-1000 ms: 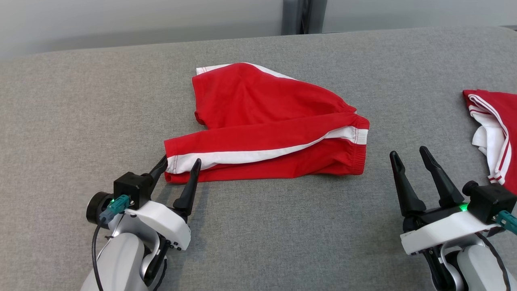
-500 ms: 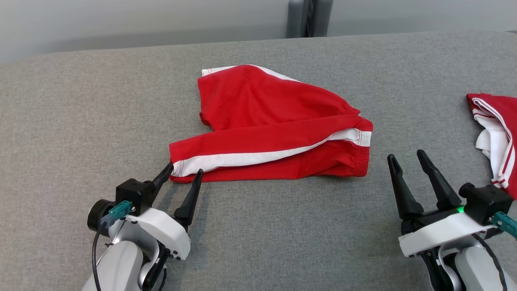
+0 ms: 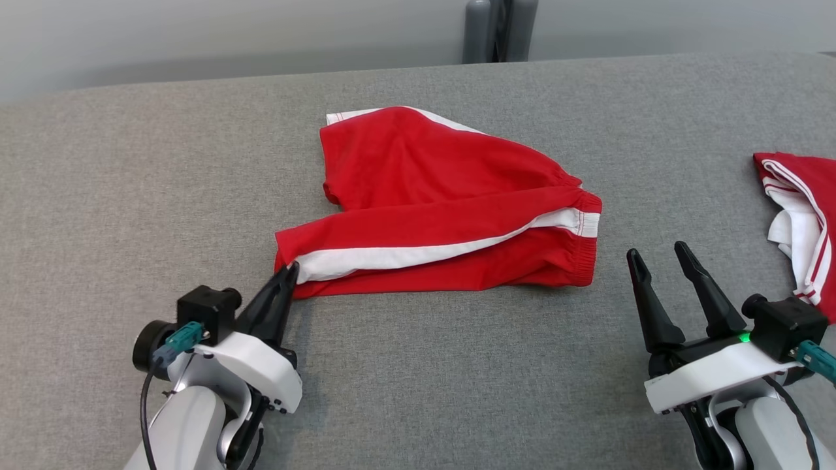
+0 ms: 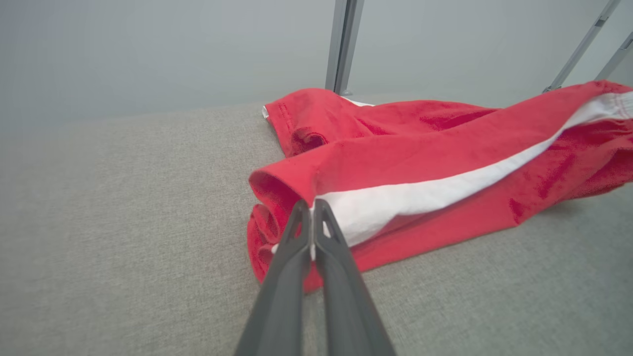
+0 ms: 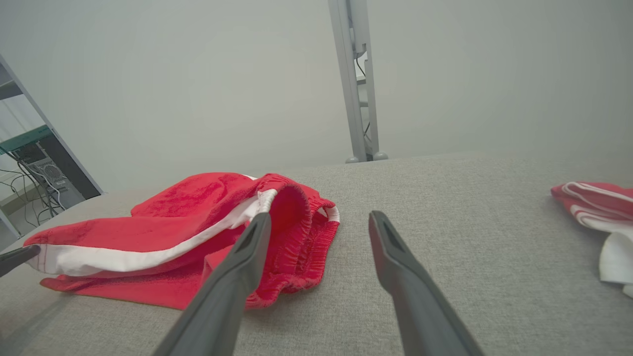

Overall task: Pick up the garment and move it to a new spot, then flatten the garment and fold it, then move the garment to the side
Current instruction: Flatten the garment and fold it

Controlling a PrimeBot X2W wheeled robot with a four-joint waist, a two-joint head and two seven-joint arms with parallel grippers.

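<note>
Lying near the middle of the table, the shorts are seen in the head view as red cloth with a white side stripe; the gathered waistband is turned toward 3 o'clock and the leg hem toward 9 o'clock; a second leg is folded up toward 12 o'clock, with a strip of white at its far edge.

The left gripper is placed at 7 o'clock from the shorts; its two fingers are pressed together and clamped on the hem corner, just where the white stripe ends. In the left wrist view the left gripper is shown with the hem edge pinched between its tips, while the rest of the shorts is spread on the table toward 2 o'clock.

The right gripper is found at 4 o'clock from the shorts, near the waistband but apart from it; its fingers are held wide apart and nothing is gripped between them. In the right wrist view the right gripper is pointed past the waistband, and the shorts are seen at 9 o'clock.

A second garment, red and white, is bunched at the 3 o'clock edge, well apart from the shorts; a grey post is seen at 12 o'clock beyond the table.
</note>
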